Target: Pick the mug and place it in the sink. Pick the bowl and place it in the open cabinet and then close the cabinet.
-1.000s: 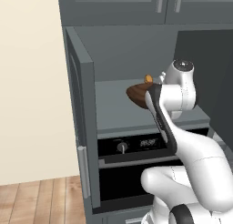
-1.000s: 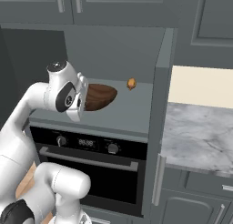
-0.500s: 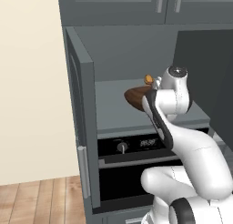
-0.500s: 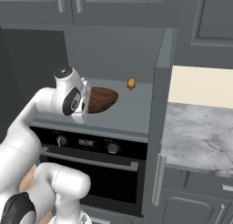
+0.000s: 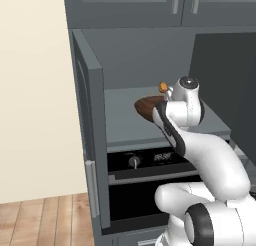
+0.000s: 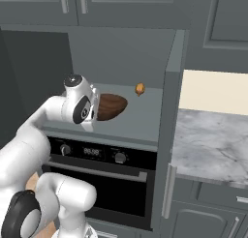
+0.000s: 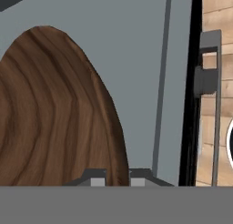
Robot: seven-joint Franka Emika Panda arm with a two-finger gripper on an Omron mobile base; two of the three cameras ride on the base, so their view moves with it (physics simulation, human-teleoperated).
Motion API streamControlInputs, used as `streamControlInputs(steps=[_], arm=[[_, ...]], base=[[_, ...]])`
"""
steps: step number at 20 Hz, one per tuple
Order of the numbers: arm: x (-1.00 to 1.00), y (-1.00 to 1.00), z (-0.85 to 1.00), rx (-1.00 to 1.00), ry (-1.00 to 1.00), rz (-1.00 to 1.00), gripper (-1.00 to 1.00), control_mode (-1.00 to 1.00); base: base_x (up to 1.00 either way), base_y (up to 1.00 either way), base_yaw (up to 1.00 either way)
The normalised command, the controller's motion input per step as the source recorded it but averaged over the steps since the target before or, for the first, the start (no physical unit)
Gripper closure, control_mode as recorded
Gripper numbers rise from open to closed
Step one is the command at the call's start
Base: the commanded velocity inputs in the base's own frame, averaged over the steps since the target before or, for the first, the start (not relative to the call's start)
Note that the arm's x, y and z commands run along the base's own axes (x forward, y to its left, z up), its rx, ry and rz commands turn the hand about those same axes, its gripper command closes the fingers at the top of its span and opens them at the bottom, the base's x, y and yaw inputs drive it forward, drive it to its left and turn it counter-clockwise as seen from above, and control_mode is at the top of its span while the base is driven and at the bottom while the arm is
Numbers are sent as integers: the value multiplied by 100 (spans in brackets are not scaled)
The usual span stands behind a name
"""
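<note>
The dark brown wooden bowl (image 5: 146,107) hangs tilted low over the shelf inside the open cabinet (image 5: 89,140). In the right base view the bowl (image 6: 112,106) juts to the right of my hand. My gripper (image 7: 117,177) is shut on the rim of the bowl (image 7: 54,118), one fingertip on each side of it. Whether the bowl touches the grey shelf (image 7: 136,59) I cannot tell. The mug and the sink are out of view.
A small orange-brown object (image 6: 140,89) sits at the back of the shelf behind the bowl. Both cabinet doors stand open, each with a bar handle (image 6: 168,191). A black oven (image 6: 97,155) is below the shelf, and a marble counter (image 6: 213,145) lies to the right.
My hand has sunk a little and pushed slightly deeper into the cabinet, carrying the bowl with it. The grip has not changed.
</note>
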Motion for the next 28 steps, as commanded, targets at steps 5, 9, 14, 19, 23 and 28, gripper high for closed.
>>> streamControlInputs(steps=[5,9,14,19,23,28], arm=[[26,0,-19,0,0,1,100,-100],[19,0,-22,0,2,2,100,-100],[20,0,-22,0,0,1,100,-100],[20,0,-24,0,0,1,100,-100],[24,0,-29,0,0,0,100,-100],[8,0,-17,0,0,0,-100,-100]], base=[[0,0,0],[0,0,0],[0,0,0],[0,0,0],[0,0,0],[0,0,0]])
